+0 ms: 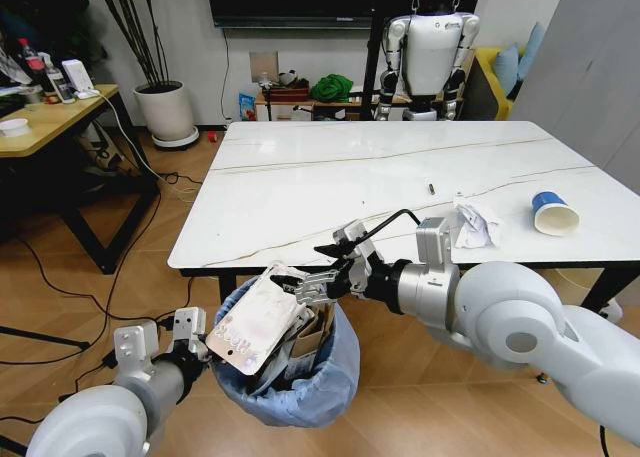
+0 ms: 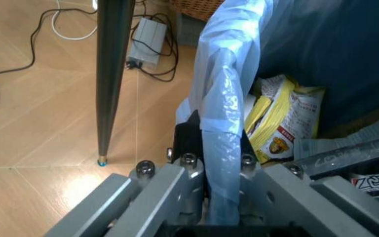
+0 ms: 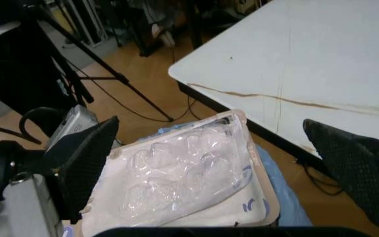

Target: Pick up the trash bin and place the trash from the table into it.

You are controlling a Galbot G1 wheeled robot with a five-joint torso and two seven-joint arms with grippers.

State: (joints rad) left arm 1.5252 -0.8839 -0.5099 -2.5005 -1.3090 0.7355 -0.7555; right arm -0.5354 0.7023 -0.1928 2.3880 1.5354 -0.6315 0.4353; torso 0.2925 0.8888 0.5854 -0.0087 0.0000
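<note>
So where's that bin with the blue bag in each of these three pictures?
Head view: the trash bin is at bottom centre, below the table edge, with the left gripper at its rim.
Left wrist view: its blue-bagged rim is pinched in the left gripper.
Right wrist view: the blue bag peeks out beneath the clear plastic pack.
Shared landmark: that pack at the bin's mouth, in the head and right wrist views.

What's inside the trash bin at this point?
In the trash bin, a flat blister pack sticks out on top, brown cardboard beside it. A yellow wrapper lies deeper. The bottom is covered. The left gripper clamps the rim; the right gripper hovers above.
</note>
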